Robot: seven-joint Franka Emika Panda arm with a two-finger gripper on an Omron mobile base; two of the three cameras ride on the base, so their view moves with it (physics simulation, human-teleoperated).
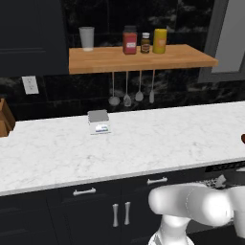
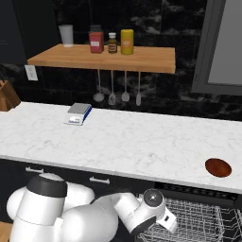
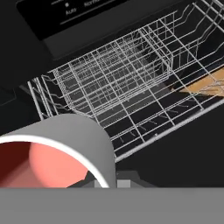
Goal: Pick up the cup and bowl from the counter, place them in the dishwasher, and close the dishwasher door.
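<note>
A grey cup with a red inside (image 3: 57, 148) fills the lower left of the hand view, lying on its side close against my gripper (image 3: 109, 180), which is shut on the cup's wall. Below it lies the silvery wire rack (image 3: 122, 83) of the open dishwasher (image 2: 198, 220). My hand (image 2: 158, 210) hangs low in front of that rack, under the counter (image 2: 118, 137) edge. The bowl (image 2: 218, 167), brown-red and shallow, rests on the counter near its front edge, to the right above the dishwasher; a sliver of the bowl (image 1: 243, 139) shows at the right edge. I cannot make out the dishwasher door.
A small grey kitchen scale (image 1: 98, 122) stands mid-counter. A wooden shelf (image 1: 139, 57) with a glass and jars hangs on the back wall, utensils dangling below it. A wooden knife block (image 1: 5, 122) sits at the far left. Dark cabinets with silver handles (image 1: 119, 213) run under the counter.
</note>
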